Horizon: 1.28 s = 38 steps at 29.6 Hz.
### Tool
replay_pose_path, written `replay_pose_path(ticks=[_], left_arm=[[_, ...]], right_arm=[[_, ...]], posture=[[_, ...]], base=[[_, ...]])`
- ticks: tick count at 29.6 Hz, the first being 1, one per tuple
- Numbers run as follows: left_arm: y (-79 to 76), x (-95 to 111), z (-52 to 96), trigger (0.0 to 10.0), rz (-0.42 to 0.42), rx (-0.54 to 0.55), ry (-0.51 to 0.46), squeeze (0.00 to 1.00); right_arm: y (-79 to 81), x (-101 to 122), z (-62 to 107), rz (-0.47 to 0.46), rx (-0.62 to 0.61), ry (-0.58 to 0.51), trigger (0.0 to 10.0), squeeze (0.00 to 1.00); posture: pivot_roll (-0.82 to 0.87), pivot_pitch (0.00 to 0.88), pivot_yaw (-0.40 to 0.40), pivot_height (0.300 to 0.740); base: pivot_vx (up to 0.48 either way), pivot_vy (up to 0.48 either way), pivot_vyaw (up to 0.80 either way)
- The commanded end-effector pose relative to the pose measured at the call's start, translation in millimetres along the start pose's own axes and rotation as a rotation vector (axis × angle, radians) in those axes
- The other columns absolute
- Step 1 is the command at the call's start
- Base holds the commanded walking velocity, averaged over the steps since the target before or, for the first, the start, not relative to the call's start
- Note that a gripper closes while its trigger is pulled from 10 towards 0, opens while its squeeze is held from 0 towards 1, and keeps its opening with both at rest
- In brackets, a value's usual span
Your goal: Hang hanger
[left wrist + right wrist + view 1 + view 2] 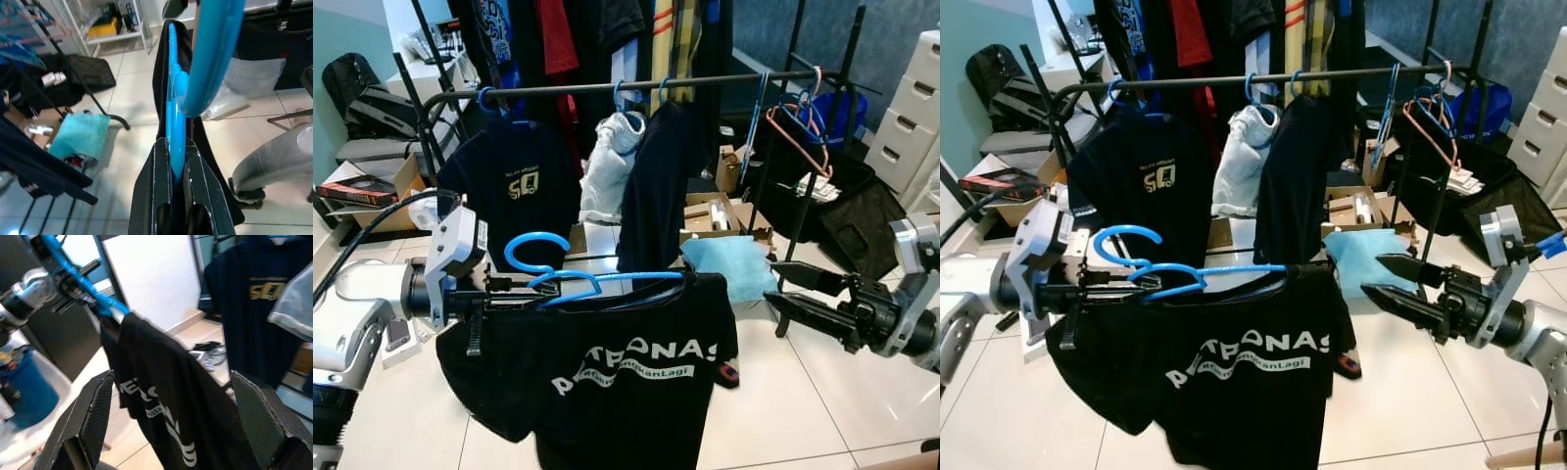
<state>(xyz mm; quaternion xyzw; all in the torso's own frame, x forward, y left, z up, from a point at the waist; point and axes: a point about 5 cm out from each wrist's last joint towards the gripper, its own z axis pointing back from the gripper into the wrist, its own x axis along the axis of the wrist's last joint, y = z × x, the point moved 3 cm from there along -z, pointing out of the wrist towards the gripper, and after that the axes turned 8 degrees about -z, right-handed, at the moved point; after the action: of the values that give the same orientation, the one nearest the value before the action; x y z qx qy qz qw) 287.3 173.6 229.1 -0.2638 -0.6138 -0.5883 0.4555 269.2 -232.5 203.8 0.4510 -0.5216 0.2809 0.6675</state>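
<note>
A blue plastic hanger [570, 278] carries a black T-shirt [607, 377] with white lettering. My left gripper [533, 287] is shut on the hanger's bar near its hook [175, 147], holding it level in front of the clothes rail [636, 86]. The hook [530, 251] curls up to the left, well below the rail. My right gripper [781, 289] is open to the right of the shirt, its fingers [93, 416] apart and pointing at the shirt's sleeve without touching it.
The black rail holds a dark T-shirt [514, 186], a white garment [607, 162], a navy garment [656, 186] and empty hangers [798, 122] at its right end. Cardboard boxes [720, 217], a teal cloth [734, 264] and a black bag [842, 211] lie behind. White drawers [915, 108] stand far right.
</note>
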Motion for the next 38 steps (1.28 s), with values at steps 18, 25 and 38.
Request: replay_pose_path(ticks=[18, 25, 38], left_arm=[[-3.4, 33, -6.6, 10.0, -0.054, -0.130, -0.103, 0.00], [-1.2, 34, -8.3, 10.0, -0.056, -0.121, -0.110, 0.00], [7.5, 2, 10.7, 10.0, 0.020, -0.030, 0.003, 0.00]], right_arm=[[4.3, 14, -16.2, 0.108, 0.011, 0.100, 0.0, 0.00], [13.1, 13, -21.9, 0.074, 0.075, 0.077, 0.0, 0.00], [8.3, 37, -19.7, 0.120, 0.050, -0.039, 0.0, 0.00]], posture=[[-0.14, 0.000, 0.063, 0.740], [-0.14, 0.000, 0.061, 0.740], [-0.14, 0.000, 0.061, 0.740]], base=[[0.000, 0.000, 0.00], [0.000, 0.000, 0.00], [0.000, 0.000, 0.00]])
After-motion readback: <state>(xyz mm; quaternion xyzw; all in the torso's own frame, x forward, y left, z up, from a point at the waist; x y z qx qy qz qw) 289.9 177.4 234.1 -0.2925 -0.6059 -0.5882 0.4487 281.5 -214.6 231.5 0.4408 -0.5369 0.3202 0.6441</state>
